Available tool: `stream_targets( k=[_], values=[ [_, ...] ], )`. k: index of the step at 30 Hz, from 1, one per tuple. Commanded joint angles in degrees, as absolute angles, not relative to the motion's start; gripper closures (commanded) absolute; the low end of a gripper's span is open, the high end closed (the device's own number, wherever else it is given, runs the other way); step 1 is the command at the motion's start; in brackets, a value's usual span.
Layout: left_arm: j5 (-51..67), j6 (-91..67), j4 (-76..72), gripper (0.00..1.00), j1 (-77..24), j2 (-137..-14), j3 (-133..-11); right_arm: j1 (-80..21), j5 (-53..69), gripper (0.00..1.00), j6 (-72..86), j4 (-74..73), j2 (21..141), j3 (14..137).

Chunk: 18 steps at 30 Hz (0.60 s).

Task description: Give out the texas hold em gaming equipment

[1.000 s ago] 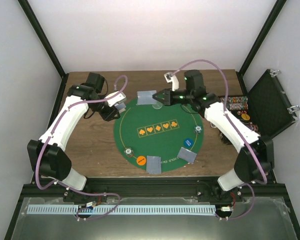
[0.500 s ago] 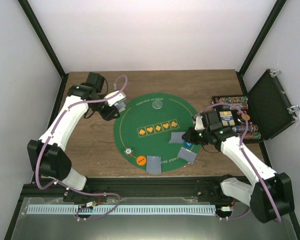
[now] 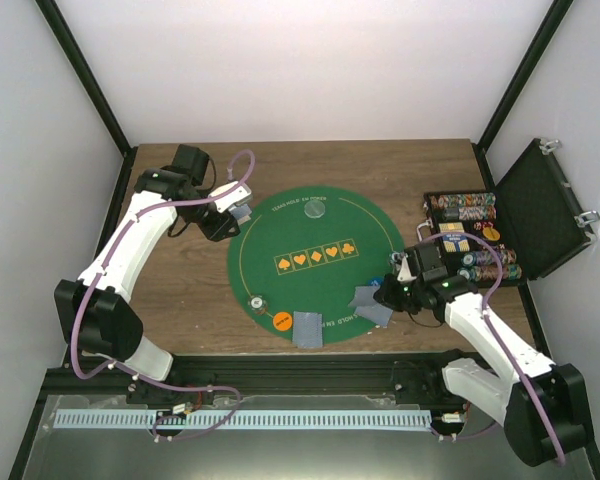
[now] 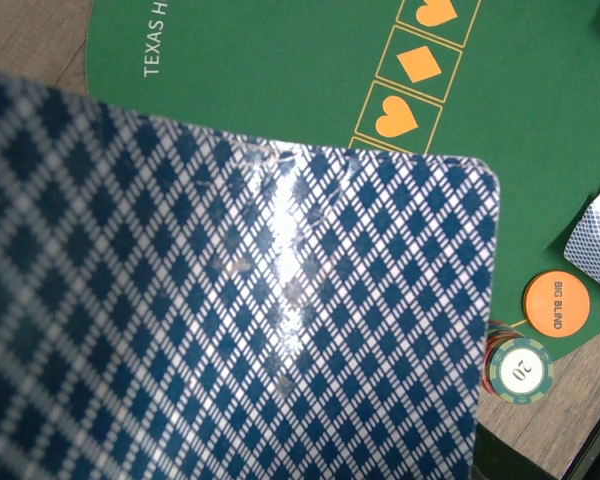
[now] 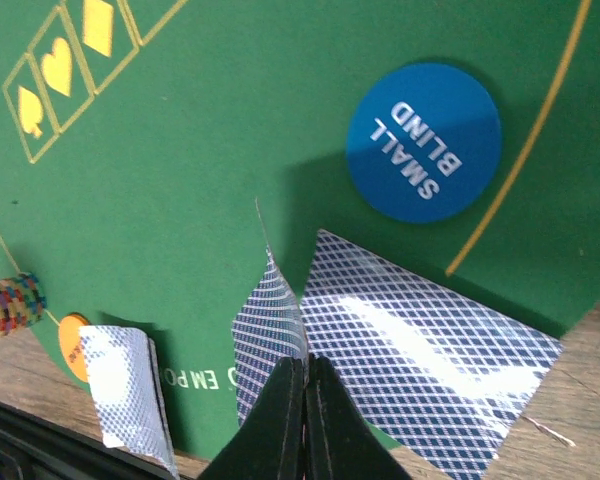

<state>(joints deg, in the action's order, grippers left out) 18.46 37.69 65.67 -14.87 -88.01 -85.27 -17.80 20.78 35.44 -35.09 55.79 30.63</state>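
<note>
the right arm reaches over the near right edge of the mat. its jaws are pinched tight on the edge of one card, which stands tilted up off the felt. just beside it a second card lies flat and face down, part on the mat and part out over the counter. the blue disc, marked small blind, lies on the mat near these two cards.

the left arm sits at the mat's far left edge. its jaws are narrow and hold a deck. the deck's blue-checked back fills most of the left wrist view, and it may be one card or several; i cannot tell which.

at the mat's near left edge lies the orange disc, marked big blind, with a chip stack just beside it and a card pile on its right. a clear disc lies near the mat's far edge. on the right of the counter an open case stands beside chip rows.
</note>
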Motion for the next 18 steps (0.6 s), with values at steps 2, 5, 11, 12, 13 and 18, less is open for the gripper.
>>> stream_targets(
  k=[2,5,11,12,13,18],
  values=[
    [18.90,38.04,65.25,0.56,-14.59,-88.42,-85.94,-17.12,19.47,0.99,37.57,-34.68,54.98,28.35],
    [18.89,38.06,65.30,0.56,-14.67,-88.51,-86.11,-17.06,19.33,0.98,38.08,-34.85,54.67,27.47],
    [18.98,37.97,65.46,0.56,-14.63,-88.78,-86.35,-16.92,17.27,0.66,39.17,-36.31,54.04,27.73],
    [18.98,37.97,65.43,0.56,-14.59,-88.77,-86.39,-16.94,16.94,0.57,39.42,-36.57,53.84,27.83],
    [18.97,37.97,65.41,0.56,-14.61,-88.81,-86.41,-16.91,16.54,0.49,39.84,-36.99,53.65,28.04],
    [18.98,38.08,65.65,0.56,-14.61,-88.74,-86.40,-16.95,12.92,0.14,42.54,-40.00,50.59,29.89]
  ],
)
